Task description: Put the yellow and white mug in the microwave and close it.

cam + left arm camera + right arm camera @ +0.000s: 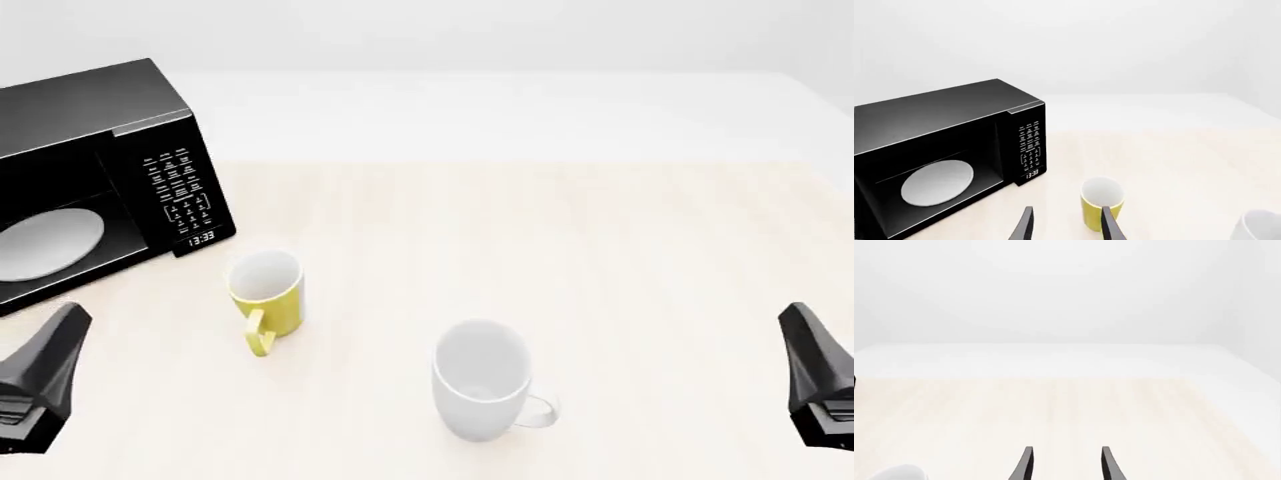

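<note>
Grippers hang low over pale wood-grain table, white surround.

Bright even simulated light, faint soft shadows, sharp throughout, no glare, no distortion

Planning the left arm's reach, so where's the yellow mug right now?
In the front view the yellow mug stands upright left of centre on the table, just right of the microwave keypad, with the white mug nearer and to its right.
</note>
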